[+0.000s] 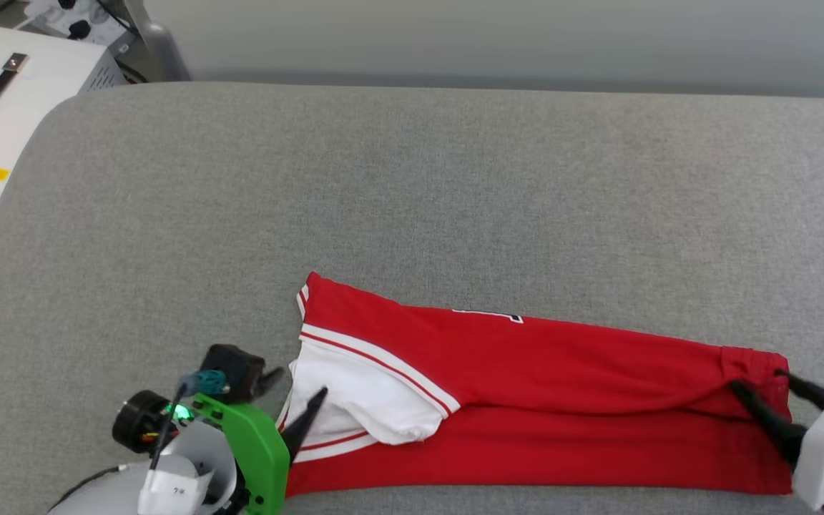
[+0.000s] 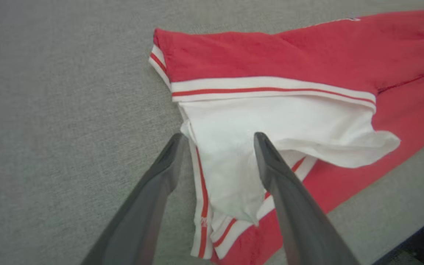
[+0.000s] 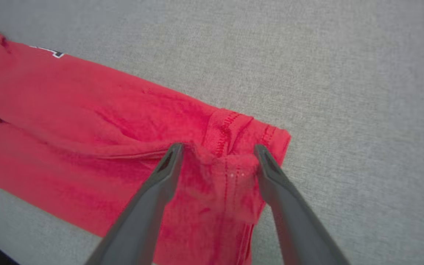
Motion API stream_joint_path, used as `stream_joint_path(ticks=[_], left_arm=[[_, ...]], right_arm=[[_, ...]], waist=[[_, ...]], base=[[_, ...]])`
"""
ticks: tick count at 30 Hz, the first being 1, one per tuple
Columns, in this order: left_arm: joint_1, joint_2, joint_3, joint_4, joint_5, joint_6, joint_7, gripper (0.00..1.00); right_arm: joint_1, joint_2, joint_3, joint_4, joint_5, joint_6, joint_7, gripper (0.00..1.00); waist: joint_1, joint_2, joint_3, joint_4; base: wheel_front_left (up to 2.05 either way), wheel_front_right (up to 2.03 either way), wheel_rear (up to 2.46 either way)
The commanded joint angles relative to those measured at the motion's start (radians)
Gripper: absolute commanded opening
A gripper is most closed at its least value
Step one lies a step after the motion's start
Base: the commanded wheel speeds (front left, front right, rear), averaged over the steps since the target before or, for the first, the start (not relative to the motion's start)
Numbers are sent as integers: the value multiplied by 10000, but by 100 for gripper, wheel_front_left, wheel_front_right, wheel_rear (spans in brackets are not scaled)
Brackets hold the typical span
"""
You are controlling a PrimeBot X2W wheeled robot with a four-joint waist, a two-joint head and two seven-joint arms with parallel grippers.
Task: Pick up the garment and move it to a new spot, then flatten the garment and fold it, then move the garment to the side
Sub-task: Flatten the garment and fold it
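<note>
In the head view the garment (image 1: 562, 400) lies folded lengthwise along the desk's (image 1: 412, 179) near edge, in the left wrist view the left gripper (image 2: 217, 136) stands apart astride its white sleeve (image 2: 271, 121), and in the right wrist view the right gripper (image 3: 217, 146) stands apart at the hem (image 3: 234, 125), so folding seems midway and a crosswise fold likely comes next.

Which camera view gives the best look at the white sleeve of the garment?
The left wrist view: the white sleeve lies close and central, its striped trim sharp. The head view shows it smaller, at the left pincer. The right wrist view shows the garment's red hem end.
</note>
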Motion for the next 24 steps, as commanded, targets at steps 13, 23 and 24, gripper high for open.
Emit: stream_joint_path(ticks=[13, 23, 24], left_arm=[[947, -215, 1930, -497, 1401, 2517, -2160, 100], [2398, -1476, 5020, -1221, 3814, 2801, -2173, 100], [2545, -1596, 5293, -1268, 4006, 2781, -2174, 100]], right_arm=[[827, -1557, -1846, -1195, 2299, -9, 2691, 100], [704, -1258, -1682, -340, 3024, -9, 3907, 100], [673, -1177, -1616, -270, 3030, -9, 3914, 100]], waist=[[1, -1, -304, 202], [1, -1, 257, 686], [1, -1, 299, 721]], base=[[0, 0, 0], [0, 0, 0], [0, 0, 0]])
